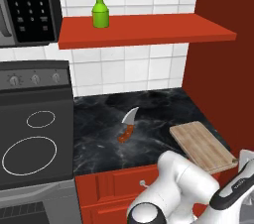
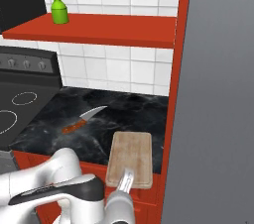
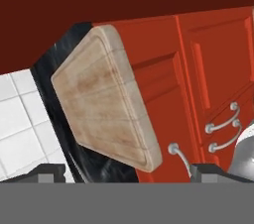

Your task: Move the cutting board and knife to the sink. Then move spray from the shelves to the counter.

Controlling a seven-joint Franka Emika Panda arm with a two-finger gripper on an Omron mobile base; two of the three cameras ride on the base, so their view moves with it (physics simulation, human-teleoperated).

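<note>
Left base view: the cutting board (image 1: 203, 146) is seen lying flat at the right end of the counter (image 1: 104, 134), its near edge jutting past the counter's front over the red cabinets (image 1: 119, 188). The knife (image 1: 128, 124) is laid on the black marble well to the board's left, blade pointing toward the tiled wall (image 1: 134, 72), handle toward the front. The spray (image 1: 100, 4) is stood upright on the left part of the shelves (image 1: 149, 29), near the microwave (image 1: 27, 5). The stove top (image 1: 34, 134) is set to the counter's left.

In the right base view the same board (image 2: 131, 158) is shown against the red side wall (image 2: 173, 94), with the knife (image 2: 82, 119) apart from it to the left and the spray (image 2: 59, 1) above on the shelf (image 2: 99, 28).

In the hand view the board (image 3: 101, 101) is framed close ahead, and the gripper (image 3: 126, 173) is held wide apart, released, with nothing between its fingertips (image 3: 47, 172).
</note>
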